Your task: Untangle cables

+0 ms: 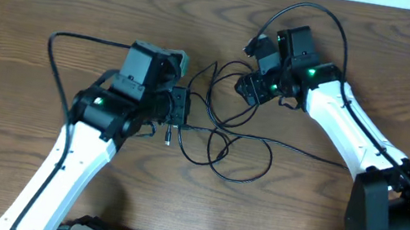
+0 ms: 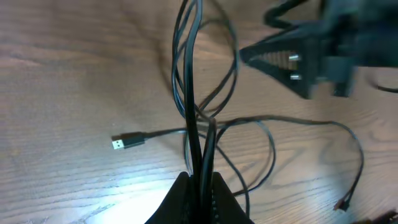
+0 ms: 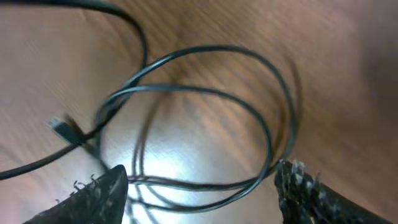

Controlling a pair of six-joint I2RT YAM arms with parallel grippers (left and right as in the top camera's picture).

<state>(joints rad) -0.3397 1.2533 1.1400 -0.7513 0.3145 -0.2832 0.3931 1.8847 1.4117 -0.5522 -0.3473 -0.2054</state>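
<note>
The cables [image 2: 189, 93] lie crossed and looped, so nearly all the untangling remains. The left gripper [image 2: 199, 180] clamps several strands; the right gripper [image 3: 200, 171] stands released.

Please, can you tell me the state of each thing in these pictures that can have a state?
left gripper: shut on the cables.
right gripper: open, clamping nothing.
cables: tangled, loops crossing one another.
plug: not plugged in, lying on the table.
</note>
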